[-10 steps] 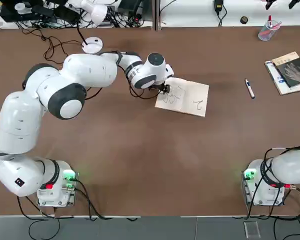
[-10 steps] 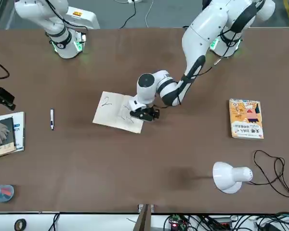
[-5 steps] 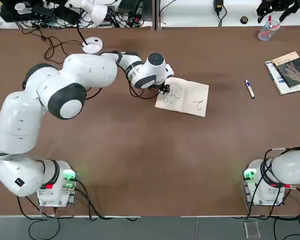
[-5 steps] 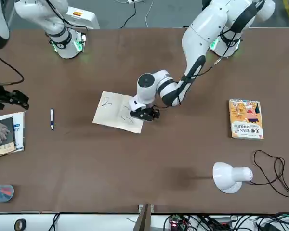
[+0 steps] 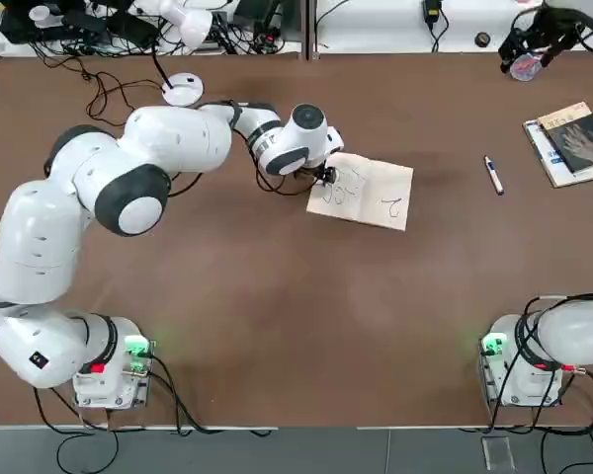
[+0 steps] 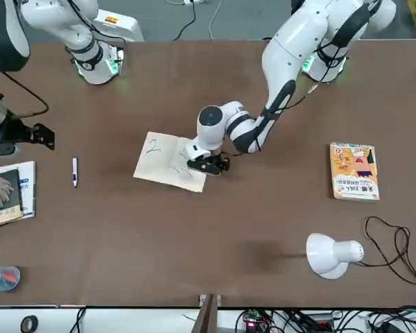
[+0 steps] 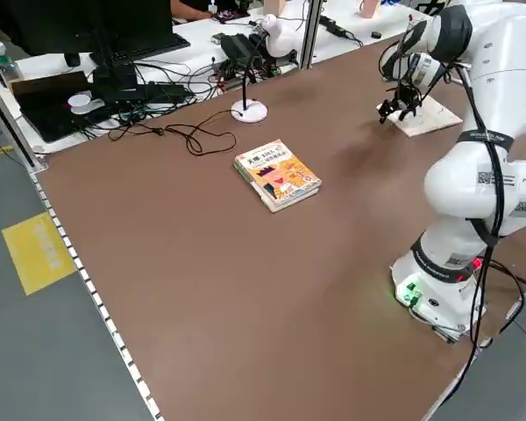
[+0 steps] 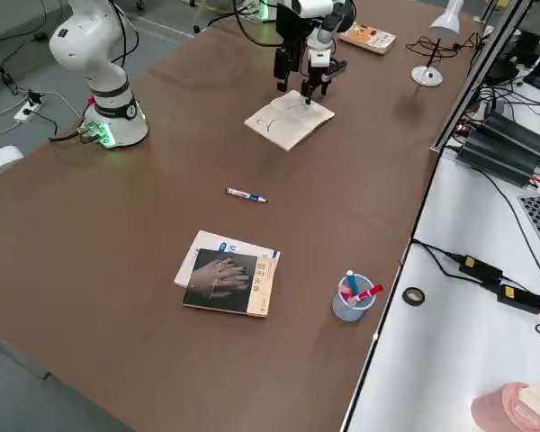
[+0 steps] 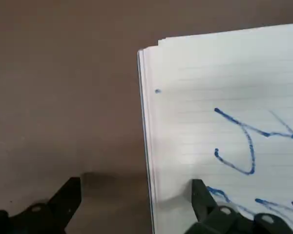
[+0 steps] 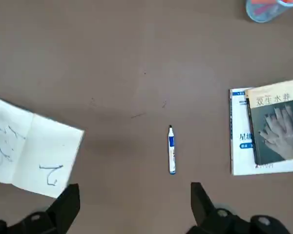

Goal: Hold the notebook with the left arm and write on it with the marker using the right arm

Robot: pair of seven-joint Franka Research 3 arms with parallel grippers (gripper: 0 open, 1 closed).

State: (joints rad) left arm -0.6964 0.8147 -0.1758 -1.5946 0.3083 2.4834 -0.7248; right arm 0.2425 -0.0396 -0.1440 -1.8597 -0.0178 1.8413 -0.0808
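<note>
Brown tabletop, notebook mid-surface pinned at its left edge by left tool, splayed across that edge to steady the page; marker loose to the right, right tool spread empty high at the far right.

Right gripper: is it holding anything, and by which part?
Nothing. The right gripper is open and empty above the table; the marker lies loose on the tabletop.

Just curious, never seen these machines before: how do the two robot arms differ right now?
The left arm stretches across the table, its end effector down at the notebook. The right arm hangs high, its end effector open and empty, above the marker. Both are white, with green-lit bases.
</note>
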